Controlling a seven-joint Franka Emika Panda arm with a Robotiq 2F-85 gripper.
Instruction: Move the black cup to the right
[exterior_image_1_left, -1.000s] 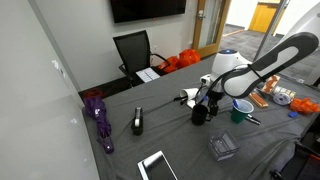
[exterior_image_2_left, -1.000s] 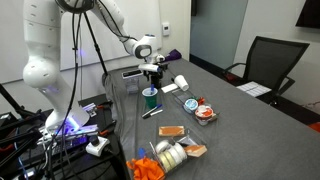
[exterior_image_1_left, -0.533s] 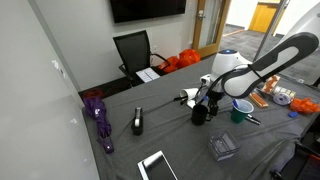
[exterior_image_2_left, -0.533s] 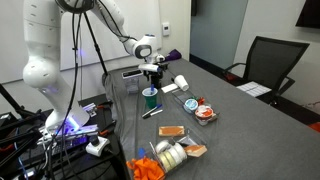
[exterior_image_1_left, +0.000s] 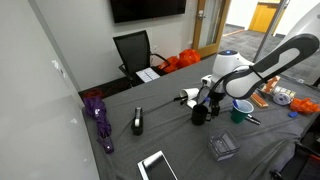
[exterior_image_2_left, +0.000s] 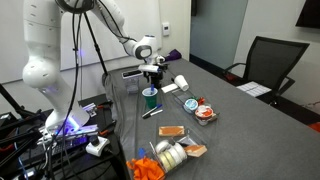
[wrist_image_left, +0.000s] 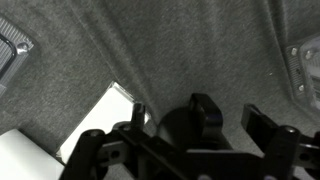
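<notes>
On the grey table, the pincer gapes wide over the black cup, green cup near.

Exterior views: bright, even, diffuse room light; shadows are soft; resolution is low. Wrist view: dim, nearly monochrome; the foreground is dark and blurred, the table surface sharper.
</notes>
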